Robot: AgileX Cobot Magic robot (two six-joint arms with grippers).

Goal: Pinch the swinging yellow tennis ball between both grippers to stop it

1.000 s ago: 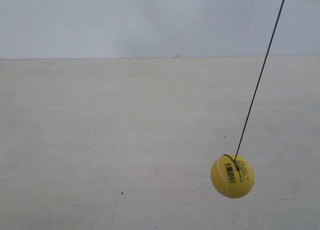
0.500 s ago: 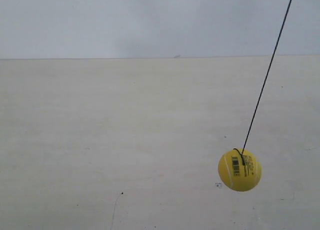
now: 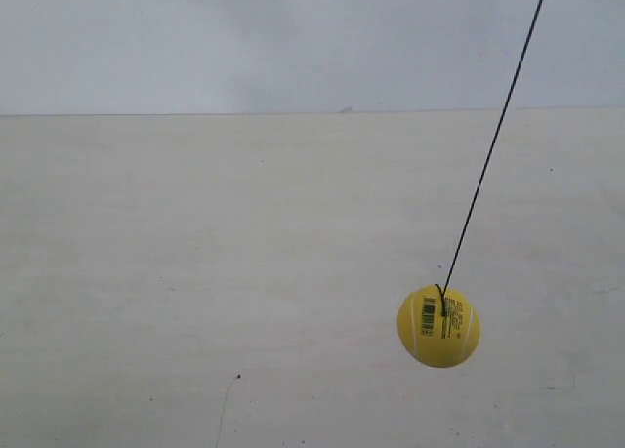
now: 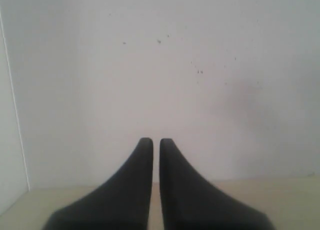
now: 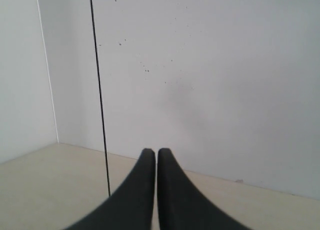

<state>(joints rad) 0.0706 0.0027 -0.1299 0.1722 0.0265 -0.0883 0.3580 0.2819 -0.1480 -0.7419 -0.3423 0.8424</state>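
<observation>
The yellow tennis ball (image 3: 438, 327) hangs low at the right of the exterior view on a thin dark string (image 3: 493, 141), its barcode print facing the camera. No arm shows in that view. My left gripper (image 4: 156, 141) is shut with nothing between its black fingers, and it faces a white wall. My right gripper (image 5: 152, 151) is also shut and empty. The string (image 5: 99, 89) runs down beside the right gripper's fingers and disappears behind one of them. The ball itself is hidden in both wrist views.
A pale beige tabletop (image 3: 195, 272) spreads under the ball and meets a white wall (image 3: 293, 38) behind. A wall corner line (image 5: 46, 64) shows in the right wrist view, and another corner line (image 4: 14, 99) in the left wrist view.
The ball swung to the exterior view's right and slightly up half a second ago, and has now swung back leftward. Its string top has shifted left too.
</observation>
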